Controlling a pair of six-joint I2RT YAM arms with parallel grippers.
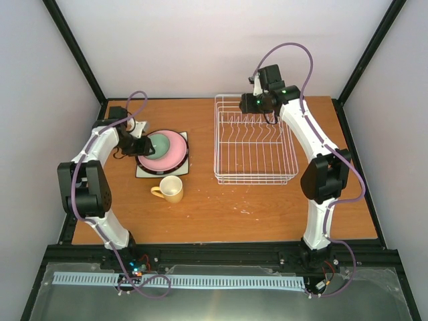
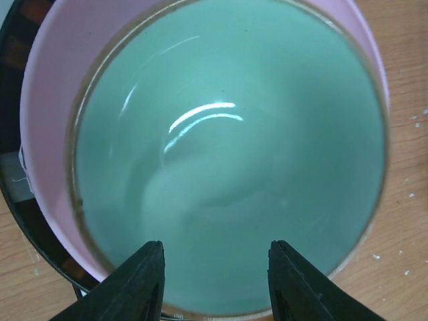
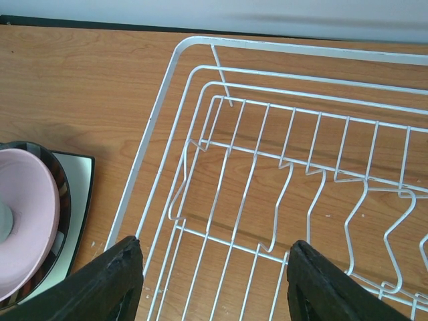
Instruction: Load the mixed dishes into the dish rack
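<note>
Mint-green bowl [image 2: 227, 154] is sitting on the pink plate [image 2: 47, 134] by the left edge of the tabletop [image 1: 221, 210] under the half-open left gripper [image 2: 215, 251], right gripper [image 3: 215, 246] gaping empty over the dish rack [image 1: 255, 144], yellow mug [image 1: 171, 190] only showing overhead.

A brown wooden counter [image 1: 234, 214] fills the middle of the top view. Small white specks [image 1: 249, 211] lie scattered on it just right of centre. Pale walls [image 1: 221, 47] close it in at the back and sides. One black post [image 1: 75, 50] slants down in the upper left and another [image 1: 371, 50] in the upper right. Along the bottom, a black rail [image 1: 221, 254] borders the counter's near edge, and below it lies a white slotted strip [image 1: 200, 281].
</note>
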